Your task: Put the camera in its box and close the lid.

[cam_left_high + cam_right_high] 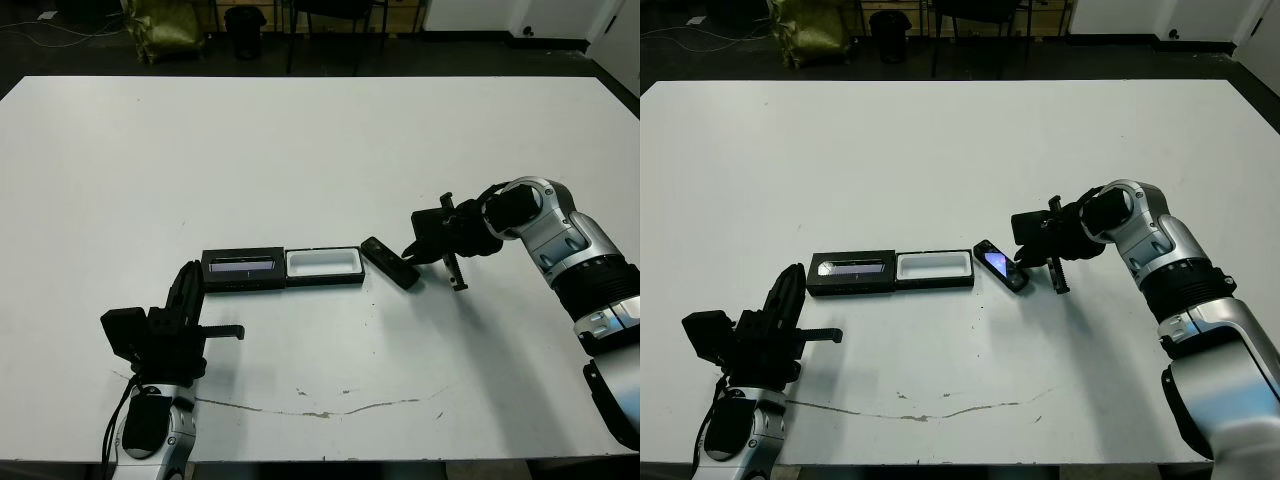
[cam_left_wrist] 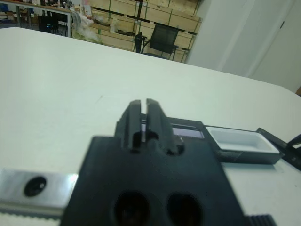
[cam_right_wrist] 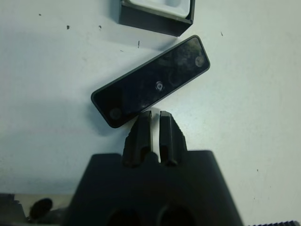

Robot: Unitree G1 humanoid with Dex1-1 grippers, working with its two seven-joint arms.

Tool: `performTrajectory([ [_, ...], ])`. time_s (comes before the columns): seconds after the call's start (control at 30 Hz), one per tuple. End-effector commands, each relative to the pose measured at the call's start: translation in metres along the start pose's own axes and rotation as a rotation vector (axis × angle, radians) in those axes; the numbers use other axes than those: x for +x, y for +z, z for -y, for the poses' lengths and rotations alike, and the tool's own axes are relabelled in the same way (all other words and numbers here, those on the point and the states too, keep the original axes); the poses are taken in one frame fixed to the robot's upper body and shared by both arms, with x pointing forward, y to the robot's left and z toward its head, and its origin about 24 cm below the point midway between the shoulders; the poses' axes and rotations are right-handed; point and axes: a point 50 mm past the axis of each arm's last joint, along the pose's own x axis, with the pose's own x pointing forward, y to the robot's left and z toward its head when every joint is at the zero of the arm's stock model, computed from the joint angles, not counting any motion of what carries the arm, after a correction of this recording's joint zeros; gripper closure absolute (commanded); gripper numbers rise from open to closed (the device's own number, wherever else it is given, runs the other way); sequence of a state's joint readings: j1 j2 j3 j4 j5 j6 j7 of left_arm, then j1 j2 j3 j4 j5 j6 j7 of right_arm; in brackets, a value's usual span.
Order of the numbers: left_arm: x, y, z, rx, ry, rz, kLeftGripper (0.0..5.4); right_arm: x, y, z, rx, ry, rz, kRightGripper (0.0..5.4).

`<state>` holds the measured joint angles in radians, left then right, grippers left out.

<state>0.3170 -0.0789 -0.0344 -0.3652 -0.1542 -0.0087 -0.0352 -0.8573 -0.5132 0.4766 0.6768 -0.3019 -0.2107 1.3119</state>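
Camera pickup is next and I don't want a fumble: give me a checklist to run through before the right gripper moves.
1. The camera lies flat on the table, outside the box: ok.
2. The box is open, its white lining bare: ok.
3. The lid lies folded flat beside the box: ok.
4. The right gripper is beside the camera's long edge, fingers nearly together, not around it: not ok for grasping.
5. The left gripper is clear of the box: ok.
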Motion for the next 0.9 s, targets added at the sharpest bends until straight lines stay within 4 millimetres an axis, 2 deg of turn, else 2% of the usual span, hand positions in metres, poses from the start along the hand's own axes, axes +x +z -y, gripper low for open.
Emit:
performTrajectory([
  [0.03, -0.002, -0.004, -0.002, 0.022, 0.007, -0.029, 5.38, 0.009, -0.011, -0.013, 0.064, 0.073, -0.017, 5.4],
  [0.17, -0.002, -0.005, -0.002, 0.007, 0.001, -0.022, 5.38, 0.006, -0.012, -0.012, 0.03, 0.034, -0.027, 5.4],
  [0.4, -0.003, -0.005, -0.001, 0.004, 0.005, -0.031, 5.38, -0.003, -0.033, -0.006, 0.074, -0.309, -0.139, 5.4],
  [0.63, -0.003, -0.005, 0.0, -0.008, 0.003, -0.035, 5.38, -0.019, -0.048, 0.001, 0.128, -0.543, -0.24, 5.4],
  [0.8, -0.002, -0.005, -0.001, -0.001, 0.007, -0.037, 5.38, -0.034, -0.053, 0.002, 0.259, -0.703, -0.157, 5.4],
  [0.9, -0.003, -0.005, -0.001, 0.008, 0.004, -0.031, 5.38, -0.046, -0.048, -0.003, 0.334, -0.804, -0.017, 5.4],
])
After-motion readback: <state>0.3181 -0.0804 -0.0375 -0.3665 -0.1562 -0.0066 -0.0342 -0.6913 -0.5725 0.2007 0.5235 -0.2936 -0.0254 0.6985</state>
